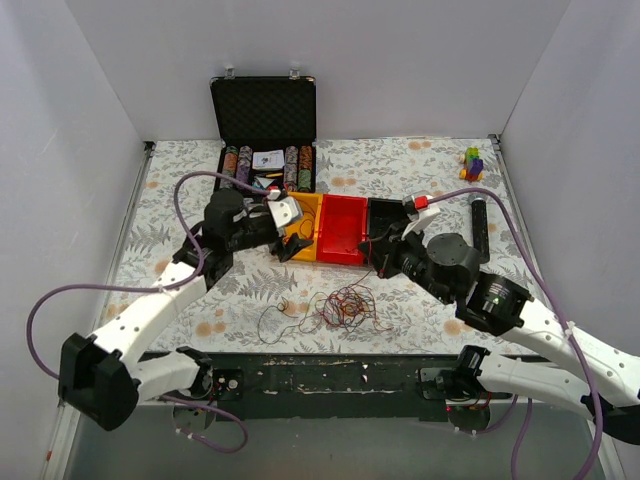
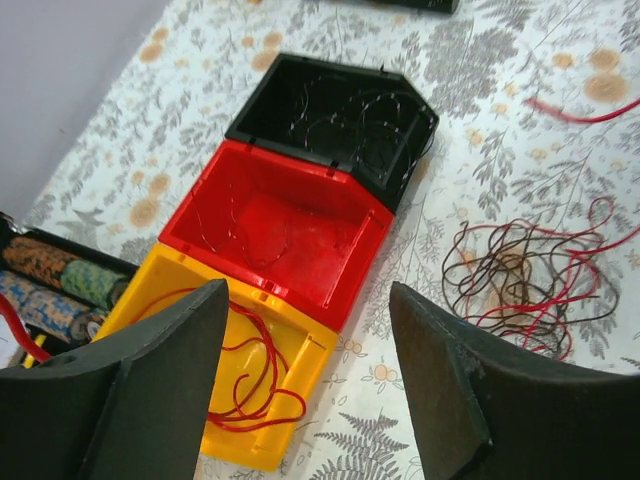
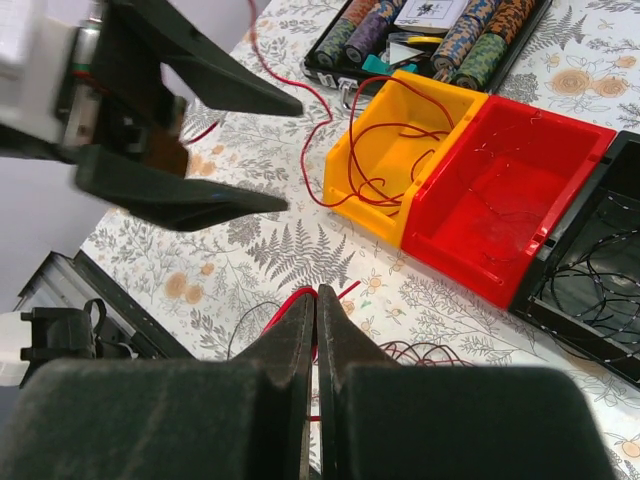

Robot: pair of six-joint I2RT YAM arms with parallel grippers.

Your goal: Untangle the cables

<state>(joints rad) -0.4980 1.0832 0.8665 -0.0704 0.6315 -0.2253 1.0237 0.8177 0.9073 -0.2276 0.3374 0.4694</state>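
Loosely, cables (image 1: 345,305) in a nest long left-to-right (left pincer (image 2: 305,295) wide apart, empty; right pincer (image 3: 315,292) closed tight).

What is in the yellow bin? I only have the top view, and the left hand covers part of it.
Observer: A red wire lies looped in the yellow bin and trails out over its rim.
Reviewer: Are the red and black bins empty? They look so from above.
Observer: No. The left wrist view shows hair-thin wires in both the red bin and the black bin.
Reviewer: Is the right hand gripping anything?
Observer: The right hand is shut, and a red strand runs past its tips. I cannot tell whether the strand is pinched.
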